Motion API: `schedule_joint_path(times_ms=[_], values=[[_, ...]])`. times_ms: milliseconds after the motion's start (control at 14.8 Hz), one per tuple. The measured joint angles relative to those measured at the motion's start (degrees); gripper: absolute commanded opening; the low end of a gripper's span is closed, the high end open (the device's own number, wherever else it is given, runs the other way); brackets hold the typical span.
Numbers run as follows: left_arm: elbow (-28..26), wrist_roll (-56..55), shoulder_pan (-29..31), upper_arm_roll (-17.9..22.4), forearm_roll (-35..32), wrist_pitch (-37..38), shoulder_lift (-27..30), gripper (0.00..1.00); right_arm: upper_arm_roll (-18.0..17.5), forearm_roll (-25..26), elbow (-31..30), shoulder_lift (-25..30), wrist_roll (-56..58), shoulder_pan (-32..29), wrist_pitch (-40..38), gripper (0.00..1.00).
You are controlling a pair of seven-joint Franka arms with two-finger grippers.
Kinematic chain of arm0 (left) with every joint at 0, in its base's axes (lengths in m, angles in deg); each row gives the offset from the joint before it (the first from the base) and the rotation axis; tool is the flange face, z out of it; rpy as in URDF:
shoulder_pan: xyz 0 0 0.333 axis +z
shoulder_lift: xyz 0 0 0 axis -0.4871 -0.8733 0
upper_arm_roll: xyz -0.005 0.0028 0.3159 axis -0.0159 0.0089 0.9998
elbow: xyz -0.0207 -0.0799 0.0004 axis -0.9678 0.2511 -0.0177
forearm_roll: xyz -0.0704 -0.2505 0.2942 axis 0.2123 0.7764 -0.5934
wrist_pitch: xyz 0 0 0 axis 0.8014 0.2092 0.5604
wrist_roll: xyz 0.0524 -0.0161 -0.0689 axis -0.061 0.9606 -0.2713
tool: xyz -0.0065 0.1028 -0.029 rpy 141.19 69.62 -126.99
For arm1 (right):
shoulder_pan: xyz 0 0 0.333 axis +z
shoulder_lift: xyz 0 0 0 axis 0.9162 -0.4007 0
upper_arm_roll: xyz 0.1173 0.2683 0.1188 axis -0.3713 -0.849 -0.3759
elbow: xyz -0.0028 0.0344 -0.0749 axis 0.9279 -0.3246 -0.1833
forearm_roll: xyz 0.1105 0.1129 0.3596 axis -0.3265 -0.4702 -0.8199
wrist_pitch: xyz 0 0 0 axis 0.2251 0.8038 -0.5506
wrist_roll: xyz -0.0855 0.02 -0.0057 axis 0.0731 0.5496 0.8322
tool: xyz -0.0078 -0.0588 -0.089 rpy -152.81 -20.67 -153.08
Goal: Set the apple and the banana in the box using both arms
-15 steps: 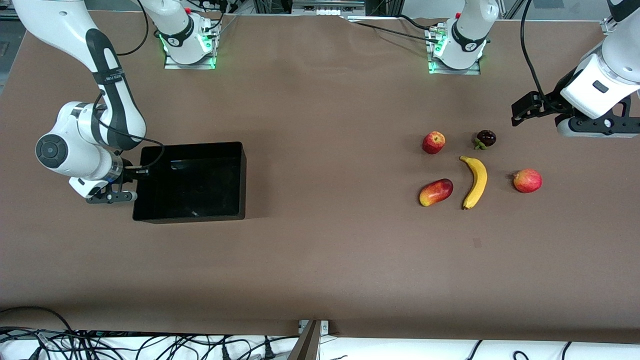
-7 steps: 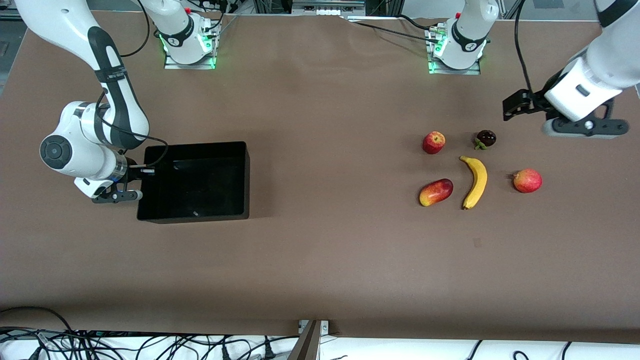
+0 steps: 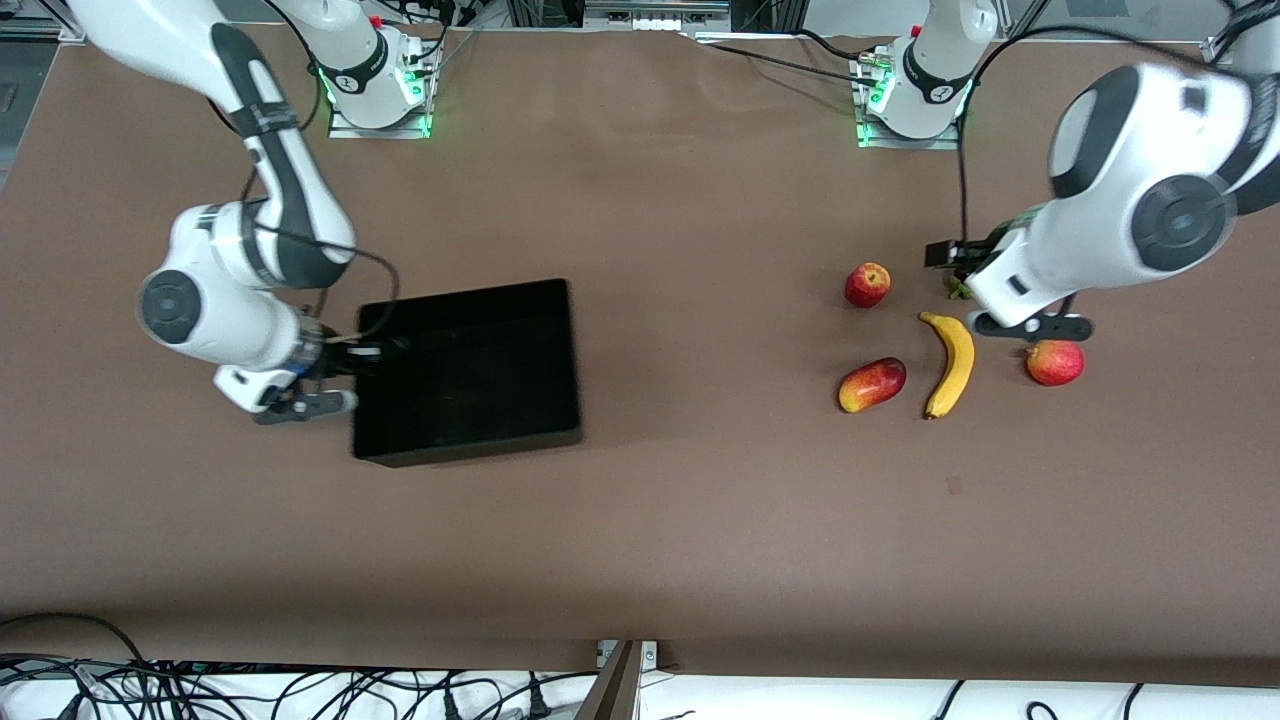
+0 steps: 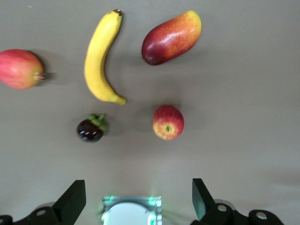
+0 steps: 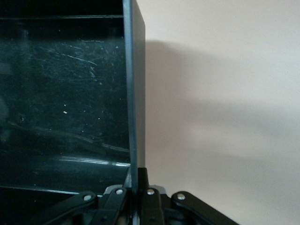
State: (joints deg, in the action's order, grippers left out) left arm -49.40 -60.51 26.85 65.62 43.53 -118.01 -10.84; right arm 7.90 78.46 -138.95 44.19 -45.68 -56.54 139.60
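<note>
The box (image 3: 468, 372) sits on the brown desk (image 3: 660, 520) toward the right arm's end, slightly skewed to the desk's edges. The right tool (image 3: 352, 352) is pinching the box's end wall; the right wrist view shows the fingers (image 5: 123, 186) pressed together on the thin wall (image 5: 133, 93), one inside and one outside. The box's dark glossy floor shows only scratches and reflections.

Toward the left arm's end lie the fruits. The apple (image 3: 867, 285) is farthest from the front camera, the banana (image 3: 949, 363) nearer, with a mango (image 3: 872, 385) beside it and a rounder red fruit (image 3: 1054, 362) at its other flank. None of them touch. The left tool (image 4: 138, 204) hangs over this group with its fingers (image 4: 72, 201) spread wide. A small dark fruit (image 4: 91, 129) with a green stem shows in the left wrist view just beside the banana's tip; in the front view the left arm's wrist covers almost all of it. That wrist also overlaps the round red fruit's edge.
</note>
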Motion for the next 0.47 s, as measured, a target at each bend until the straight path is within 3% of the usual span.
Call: schedule_joint_path(times_ms=[202,472], values=[[-10.9,-5.7,-0.1,-2.8,0.0,-14.1,0.0,1.0,-8.2,0.9,5.5,-3.9,-11.3,1.0,-0.2,0.0],[-24.6,-7.1,-0.1,-4.6,0.0,-32.2,-0.1,1.0,-10.8,4.0,9.6,-9.5,-22.8,6.7,-0.1,0.0]])
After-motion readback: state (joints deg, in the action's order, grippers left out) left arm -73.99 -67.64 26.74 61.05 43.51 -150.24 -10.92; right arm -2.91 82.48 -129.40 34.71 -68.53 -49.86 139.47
